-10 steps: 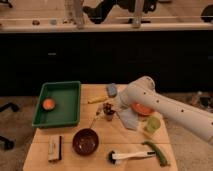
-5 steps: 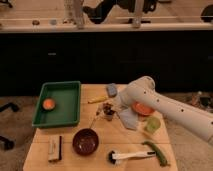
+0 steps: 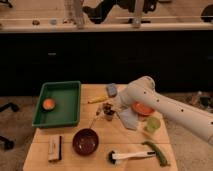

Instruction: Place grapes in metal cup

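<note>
— Anything changed in the last second?

— Almost nothing. The arm (image 3: 165, 107) holds the same pose, and the tool (image 3: 111, 107) hangs at the same spot over the middle of the surface (image 3: 100, 162). I read that as a pause right at the drop, not a new reach.

— Where are the grapes?

— The grapes (image 3: 106, 106) show as a dark lumpy clump right at the tool's tip, touching it or very nearly. The metal cup (image 3: 109, 117) stands just below them.

— Are they in the cup yet?

— They look to sit at its rim or just above it, but I can't say which.

— Is the tool apart or clamped?

— I cannot tell.

— Anything close by?

— A grey cloth (image 3: 128, 119) lies just to the tool's right. The dark bowl (image 3: 85, 141) sits below and to its left, and the green tray (image 3: 60, 120) is well to its left.
</note>
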Robot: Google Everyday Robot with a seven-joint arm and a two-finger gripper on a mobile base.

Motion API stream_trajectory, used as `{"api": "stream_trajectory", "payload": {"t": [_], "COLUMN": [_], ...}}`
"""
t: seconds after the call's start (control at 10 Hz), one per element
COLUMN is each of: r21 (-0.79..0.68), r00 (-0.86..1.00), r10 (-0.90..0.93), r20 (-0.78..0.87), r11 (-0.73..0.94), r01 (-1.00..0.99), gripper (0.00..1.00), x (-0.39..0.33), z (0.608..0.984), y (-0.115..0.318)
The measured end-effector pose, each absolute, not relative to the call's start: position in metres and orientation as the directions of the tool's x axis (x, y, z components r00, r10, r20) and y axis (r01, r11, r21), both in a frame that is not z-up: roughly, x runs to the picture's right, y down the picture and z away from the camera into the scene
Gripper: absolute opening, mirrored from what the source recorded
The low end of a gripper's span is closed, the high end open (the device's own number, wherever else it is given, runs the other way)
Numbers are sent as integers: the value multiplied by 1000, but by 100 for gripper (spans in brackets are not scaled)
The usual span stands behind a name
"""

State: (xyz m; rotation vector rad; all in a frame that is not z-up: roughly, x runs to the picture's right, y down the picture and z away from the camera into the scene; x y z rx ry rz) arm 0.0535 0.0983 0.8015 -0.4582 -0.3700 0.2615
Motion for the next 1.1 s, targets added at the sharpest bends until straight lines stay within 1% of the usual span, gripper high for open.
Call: {"api": "stream_trajectory", "payload": {"t": [0.7, 0.9, 1.0, 1.1], "r21": [-474, -474, -474, -474], "r00": [901, 901, 901, 901], "r10": [326, 326, 326, 326], "r20": [287, 287, 287, 287], "r11": [866, 866, 866, 866], "r01": [-162, -162, -162, -162], "gripper": [3, 0, 1, 6], "x": [53, 54, 54, 54], "z": [801, 801, 801, 802], "y": [98, 98, 98, 98]}}
